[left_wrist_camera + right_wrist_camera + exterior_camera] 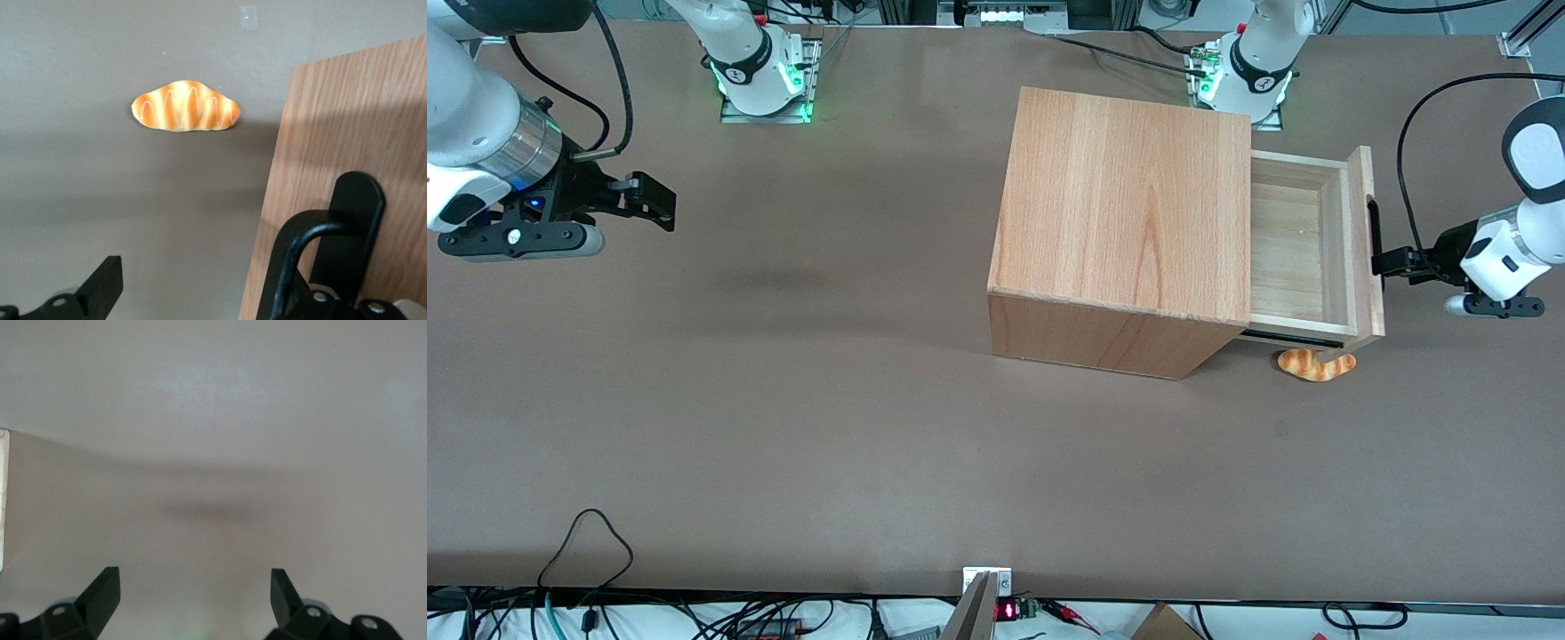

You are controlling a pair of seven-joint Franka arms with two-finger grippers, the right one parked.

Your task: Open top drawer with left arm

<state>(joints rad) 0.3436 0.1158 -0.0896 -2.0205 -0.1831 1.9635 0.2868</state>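
Drawer handling: the gripper of the left arm stands open at the black handle, one finger hooked past it, on a stiff, light wooden tray already drawn partway out of the cabinet, above a croissant.

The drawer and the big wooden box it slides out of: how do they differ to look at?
The top drawer is a shallow open tray with a paler inside; the cabinet is a tall closed box of warmer, reddish wood. The drawer carries a black handle, where the left arm's gripper sits; the cabinet's visible faces are plain. The drawer is pulled out above the table; the cabinet stands on it. Both are light wood with visible grain.
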